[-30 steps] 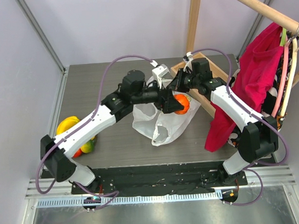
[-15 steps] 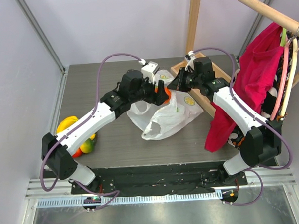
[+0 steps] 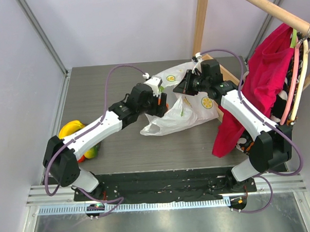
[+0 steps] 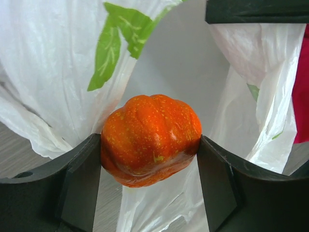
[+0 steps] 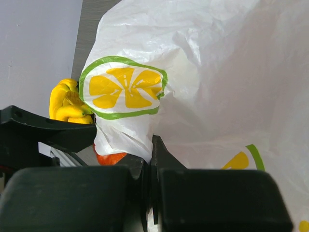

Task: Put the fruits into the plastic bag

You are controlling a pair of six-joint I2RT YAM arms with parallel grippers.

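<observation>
Counting it up: two arms, one bag [image 3: 191, 108], four fruits and one red cloth [image 3: 256, 86] hanging off the wooden rack [image 3: 200, 21] on the right

Only one fruit is in play. The orange fruit [image 4: 150, 139] is clamped in the left gripper [image 4: 150, 145], a black finger [image 4: 79, 186] pressed on each side, and it's held off the table [image 3: 120, 148] at the bag's left edge. White plastic sits behind it and on both sides, but I honestly can't tell if it's past the mouth or just in front of it.

The other three are piled at the left edge of the table, well apart from the bag and half under the left arm: banana [image 3: 70, 129], red fruit [image 3: 80, 158], green fruit [image 3: 93, 150].

The right gripper [image 5: 150, 162] is pinched tight on a fold of the bag's upper edge and holds it up, with one lemon print right above the fingers.

Versus a second ago: the left gripper was out over the middle of the bag with the fruit, and now it's pulled back toward the left side with the same grip. The bag hung narrow and bunched then; now it's drawn up and spread wider toward the right. The right gripper has barely shifted, and the pile hasn't moved
</observation>
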